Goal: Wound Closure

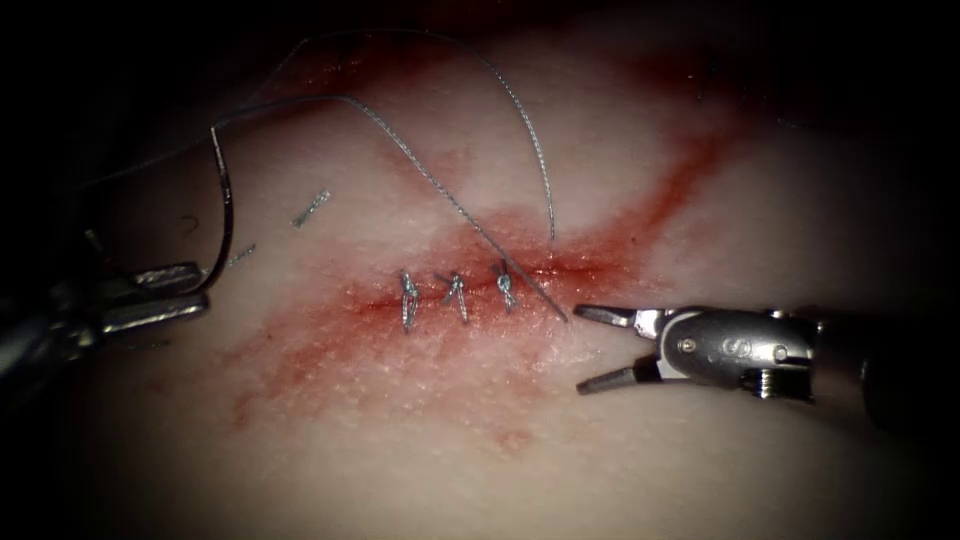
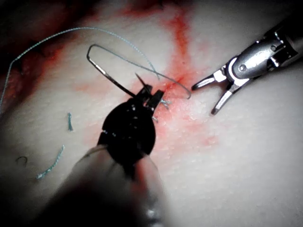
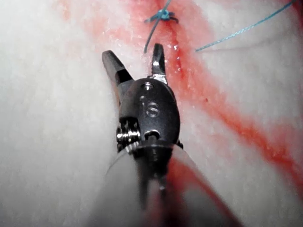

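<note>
My left tool [image 1: 203, 287] lies left of the cut, its jaws shut on the curved needle [image 1: 228, 205] near one end. The needle arcs upward, clear of the tissue [image 1: 480, 440]. Thread [image 1: 400, 150] runs from the needle's upper end down past the rightmost knot [image 1: 506, 290] to a loose end near the right tool's jaw tips. In the left wrist view the left tool [image 2: 150, 93] grips the needle [image 2: 110, 78], a short point poking past the jaws. My right tool [image 1: 580, 350] stands open and holds nothing, just right of the cut [image 1: 455, 300], and the right wrist view shows the right tool [image 3: 132, 49] open near a knot [image 3: 163, 14].
Three tied stitches cross the cut, in a patch of red fluid [image 1: 330, 340]. A second strand [image 1: 530, 130] arches up and back from the cut's right end. Cut ends of thread [image 1: 311, 208] lie left of the cut.
</note>
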`<action>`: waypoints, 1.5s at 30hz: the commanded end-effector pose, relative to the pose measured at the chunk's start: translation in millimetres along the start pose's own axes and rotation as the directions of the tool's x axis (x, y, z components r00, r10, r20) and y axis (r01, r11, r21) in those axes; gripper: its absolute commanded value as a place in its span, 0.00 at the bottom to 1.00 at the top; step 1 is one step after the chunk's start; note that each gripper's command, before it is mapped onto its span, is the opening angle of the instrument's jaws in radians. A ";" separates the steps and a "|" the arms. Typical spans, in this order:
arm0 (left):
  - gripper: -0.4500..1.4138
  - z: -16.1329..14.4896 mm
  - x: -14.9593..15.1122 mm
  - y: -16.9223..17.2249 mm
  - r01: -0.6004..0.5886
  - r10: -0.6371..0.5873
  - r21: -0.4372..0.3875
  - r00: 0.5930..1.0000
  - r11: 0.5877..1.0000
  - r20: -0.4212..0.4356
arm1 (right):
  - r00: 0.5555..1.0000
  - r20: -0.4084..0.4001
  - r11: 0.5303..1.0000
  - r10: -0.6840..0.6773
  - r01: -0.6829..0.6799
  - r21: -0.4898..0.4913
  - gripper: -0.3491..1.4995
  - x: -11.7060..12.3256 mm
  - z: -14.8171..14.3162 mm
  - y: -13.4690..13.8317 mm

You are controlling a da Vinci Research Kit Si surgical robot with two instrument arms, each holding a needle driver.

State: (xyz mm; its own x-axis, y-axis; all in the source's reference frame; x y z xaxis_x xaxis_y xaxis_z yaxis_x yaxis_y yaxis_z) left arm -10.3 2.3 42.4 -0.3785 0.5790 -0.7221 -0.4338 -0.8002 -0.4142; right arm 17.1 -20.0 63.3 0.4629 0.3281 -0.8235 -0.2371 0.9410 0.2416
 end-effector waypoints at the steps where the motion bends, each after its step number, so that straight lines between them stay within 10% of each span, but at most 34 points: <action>1: 0.09 1.1 -0.4 0.1 0.000 0.000 0.001 1.000 1.000 0.000 | 1.000 -0.001 1.000 0.012 -0.012 -0.007 0.62 -0.4 1.9 0.1; 6: 0.09 1.2 -0.4 0.3 -0.006 0.006 0.005 1.000 1.000 0.000 | 1.000 0.009 1.000 0.023 -0.023 -0.019 0.52 -0.2 2.8 0.8; 8: 0.08 1.3 -0.4 0.3 -0.006 0.006 0.006 1.000 1.000 0.000 | 0.999 0.007 0.999 0.041 -0.041 -0.014 0.00 -0.1 3.0 0.6; 20: 0.06 2.9 -1.8 -0.6 -0.015 0.015 0.022 1.000 1.000 -0.002 | 0.997 0.065 0.991 0.035 -0.043 0.129 0.00 3.4 1.0 -5.1; 36: 0.05 3.1 -3.3 -1.8 -0.031 0.030 0.026 0.999 0.999 0.033 | 0.998 0.058 0.972 -0.040 0.025 0.235 0.00 15.5 -0.5 -17.1; 38: 0.04 2.4 -3.5 -2.4 -0.034 0.030 0.056 0.998 0.998 0.054 | 0.997 0.051 0.990 -0.060 0.052 0.134 0.66 15.8 -1.4 -14.8; 45: 0.07 0.9 -4.7 -4.7 -0.073 0.053 0.153 0.990 0.986 0.130 | 0.995 0.066 0.997 -0.071 0.070 0.010 0.74 12.8 -4.6 -9.0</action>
State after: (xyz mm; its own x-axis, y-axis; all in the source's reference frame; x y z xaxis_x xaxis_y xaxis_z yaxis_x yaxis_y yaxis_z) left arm -6.4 3.7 47.6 -0.5066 0.5515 -0.6627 -0.5294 -0.8057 -0.2658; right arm 20.7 -24.4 47.3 0.5338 0.2668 -0.8024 -0.1984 0.9620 0.1878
